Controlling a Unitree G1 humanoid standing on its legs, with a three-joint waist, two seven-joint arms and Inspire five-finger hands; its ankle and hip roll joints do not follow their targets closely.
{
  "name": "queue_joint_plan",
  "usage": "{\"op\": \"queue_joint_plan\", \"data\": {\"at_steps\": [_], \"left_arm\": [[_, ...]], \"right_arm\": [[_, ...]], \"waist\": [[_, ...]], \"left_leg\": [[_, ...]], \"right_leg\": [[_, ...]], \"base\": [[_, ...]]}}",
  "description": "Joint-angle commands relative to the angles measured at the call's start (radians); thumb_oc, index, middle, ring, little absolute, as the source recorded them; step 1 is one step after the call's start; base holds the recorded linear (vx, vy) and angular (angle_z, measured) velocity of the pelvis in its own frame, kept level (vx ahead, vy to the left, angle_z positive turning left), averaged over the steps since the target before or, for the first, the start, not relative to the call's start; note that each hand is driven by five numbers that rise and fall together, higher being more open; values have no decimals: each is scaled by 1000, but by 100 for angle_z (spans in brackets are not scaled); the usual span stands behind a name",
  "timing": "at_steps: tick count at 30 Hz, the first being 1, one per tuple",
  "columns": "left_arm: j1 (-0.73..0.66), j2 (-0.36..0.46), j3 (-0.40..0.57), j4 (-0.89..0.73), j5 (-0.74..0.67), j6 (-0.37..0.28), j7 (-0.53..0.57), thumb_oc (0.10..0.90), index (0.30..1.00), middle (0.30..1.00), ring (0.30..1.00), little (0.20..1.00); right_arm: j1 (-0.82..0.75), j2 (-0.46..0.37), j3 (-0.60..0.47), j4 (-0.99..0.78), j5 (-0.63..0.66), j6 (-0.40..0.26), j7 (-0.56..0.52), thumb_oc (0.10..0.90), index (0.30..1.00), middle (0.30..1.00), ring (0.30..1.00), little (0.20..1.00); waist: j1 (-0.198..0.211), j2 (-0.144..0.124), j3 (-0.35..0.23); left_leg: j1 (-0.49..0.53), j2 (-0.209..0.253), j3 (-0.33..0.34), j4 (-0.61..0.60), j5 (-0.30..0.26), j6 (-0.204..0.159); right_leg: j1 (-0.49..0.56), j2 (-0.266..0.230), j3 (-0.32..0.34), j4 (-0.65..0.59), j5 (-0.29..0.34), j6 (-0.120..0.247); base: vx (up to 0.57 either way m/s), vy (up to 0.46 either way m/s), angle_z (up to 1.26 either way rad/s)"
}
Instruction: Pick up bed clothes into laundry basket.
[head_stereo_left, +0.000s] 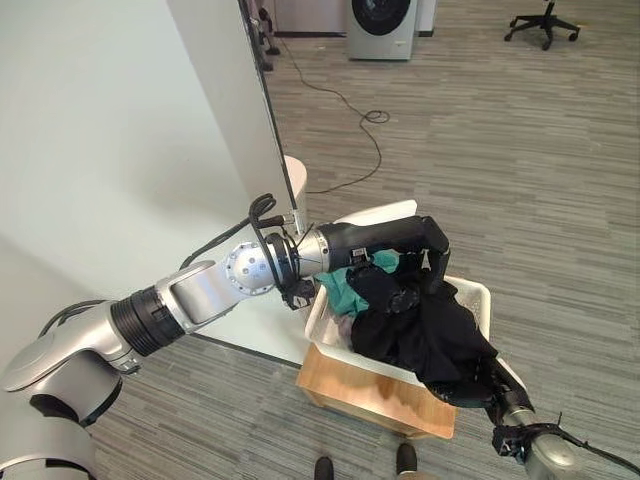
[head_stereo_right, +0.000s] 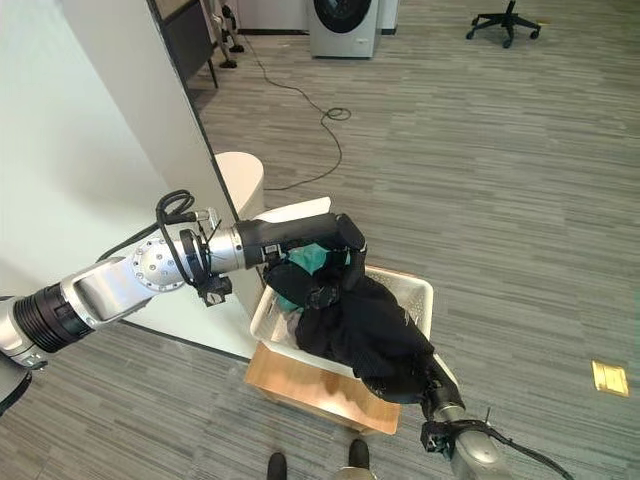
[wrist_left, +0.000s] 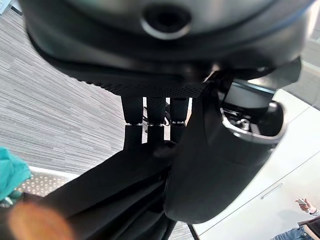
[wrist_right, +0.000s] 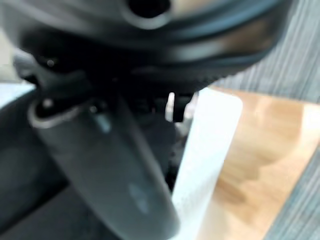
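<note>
L hand (head_stereo_left: 425, 250) reaches over the white laundry basket (head_stereo_left: 470, 296), fingers (wrist_left: 156, 112) curled down, gripping the black garment (head_stereo_left: 430, 330) just below them. Garment lies heaped in basket, spilling over its near rim. Teal cloth (head_stereo_left: 350, 280) beside the fingers, inside basket. R hand (head_stereo_right: 425, 378) under the garment's edge; fingers hidden, can't tell. Basket sits on wooden stand (head_stereo_left: 370, 395).

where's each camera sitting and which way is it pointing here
Left eye view: on the head, looking down at the white laundry basket on a wooden stand; the left robot hand reaches over the black clothes.
Right eye view: same head, slightly shifted; the right robot hand sits at the basket's near edge.
Left wrist view: along the left hand's fingers, onto black cloth.
Right wrist view: along the right hand, at the basket rim.
Both eye views share the washing machine.
</note>
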Motion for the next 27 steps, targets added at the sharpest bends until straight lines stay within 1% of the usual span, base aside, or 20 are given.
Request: {"op": "queue_joint_plan", "data": {"at_steps": [1,2,6,8,10,12,15,16,17,18,19,20,21,22,23,24,25,26,27], "left_arm": [[-155,11,154,9,-54,-69,48,400,300,300,300,300],[-155,6,153,20,-43,-67,48,400,300,300,300,300],[-152,-16,158,42,-26,-68,59,400,300,300,300,300],[-146,-35,166,59,-15,-65,62,400,300,300,300,300],[-144,-32,169,60,-13,-66,61,400,300,300,300,300],[-138,-13,189,66,-15,-72,64,400,300,300,300,300],[-130,6,198,66,-20,-72,64,400,300,300,300,300],[-129,19,198,64,-26,-72,68,400,300,300,300,300],[-130,19,198,64,-26,-72,68,400,300,300,300,300],[-130,21,198,59,-29,-73,70,400,300,300,300,300],[-127,17,197,54,-33,-72,75,400,300,300,300,300],[-128,16,197,54,-33,-72,75,400,300,300,300,300],[-129,26,192,39,-31,-72,74,400,300,300,300,300],[-128,38,195,26,-26,-72,76,400,300,300,300,300],[-124,44,198,21,-25,-71,76,400,300,300,300,300],[-123,42,199,20,-25,-71,76,400,300,300,300,300],[-116,73,202,10,-22,-68,71,400,300,300,300,300],[-115,71,205,9,-22,-68,71,400,300,300,300,300],[-106,95,207,-1,-23,-66,64,400,300,300,300,300]], "right_arm": [[40,-115,-148,-173,12,-64,25,800,900,900,900,900],[44,-130,-177,-183,27,-73,24,800,900,900,900,900],[20,-146,-202,-189,34,-86,7,800,900,900,900,900],[-10,-143,-184,-182,26,-87,2,800,900,900,900,900],[-18,-141,-173,-181,18,-85,1,800,900,900,900,900],[-52,-140,-127,-180,4,-81,11,800,900,900,900,900],[-72,-149,-120,-198,6,-79,13,800,900,900,900,900],[-114,-175,-157,-223,71,-94,2,800,900,900,900,900],[-114,-175,-158,-223,71,-93,2,800,900,900,900,900],[-128,-193,-187,-255,94,-102,-1,800,900,900,900,900],[-143,-212,-242,-288,146,-126,-10,800,900,900,900,900],[-141,-213,-244,-288,147,-126,-10,800,900,900,900,900],[-131,-249,-315,-329,157,-140,-24,800,900,900,900,900],[-121,-273,-360,-366,145,-145,-30,800,900,900,900,900],[-115,-288,-390,-389,140,-150,-34,800,900,900,900,900],[-112,-288,-393,-392,139,-149,-34,800,900,900,900,900],[-104,-344,-467,-421,131,-159,-39,800,900,900,900,900],[-100,-345,-471,-423,132,-158,-38,800,900,900,900,900],[-93,-381,-530,-449,124,-170,-44,800,900,900,900,900]], "waist": [[-10,-54,-62],[-16,-59,-62],[-20,-63,-61],[-21,-67,-55],[-19,-68,-55],[-10,-71,-52],[-6,-72,-53],[-4,-74,-57],[-4,-74,-56],[-5,-74,-58],[-10,-75,-60],[-9,-74,-60],[-17,-76,-62],[-22,-77,-63],[-25,-77,-63],[-24,-76,-63],[-36,-79,-64],[-34,-76,-64],[-48,-79,-63]], "left_leg": [[-71,28,5,10,27,-34],[-72,29,9,8,25,-33],[-74,31,20,4,22,-31],[-76,31,35,1,21,-29],[-76,32,41,1,20,-28],[-76,32,62,-2,17,-27],[-77,33,72,-3,16,-27],[-75,31,75,-3,14,-27],[-74,31,75,-3,14,-27],[-75,31,74,-3,13,-28],[-77,29,69,-3,13,-28],[-77,29,68,-3,13,-28],[-77,28,64,-3,12,-27],[-77,27,63,-3,10,-27],[-76,27,63,-3,9,-26],[-75,27,63,-3,9,-26],[-74,28,66,-3,7,-25],[-74,28,66,-3,7,-25],[-71,29,70,-3,4,-25]], "right_leg": [[58,-23,59,95,-144,64],[53,-22,65,96,-142,65],[44,-21,80,93,-137,67],[33,-21,87,90,-130,70],[31,-20,90,87,-128,72],[23,-20,95,81,-121,77],[22,-21,96,79,-118,78],[23,-21,93,77,-118,80],[24,-21,92,77,-118,80],[25,-22,91,77,-119,80],[25,-22,92,79,-121,80],[25,-22,91,79,-121,80],[23,-23,95,84,-123,79],[22,-24,98,86,-123,78],[20,-24,100,87,-123,78],[20,-24,101,87,-123,78],[18,-23,106,88,-122,77],[18,-23,107,88,-122,77],[15,-22,115,88,-121,77]], "base": [[0,0,0],[0,0,0],[-8,29,-12],[-33,42,-15],[-21,17,-9],[-27,18,-25],[5,17,-21],[23,8,-12],[27,15,-7],[0,0,0],[0,0,0],[22,15,3],[22,14,4],[25,21,6],[11,14,5],[14,19,4],[0,0,0],[0,0,0],[0,0,0]]}}
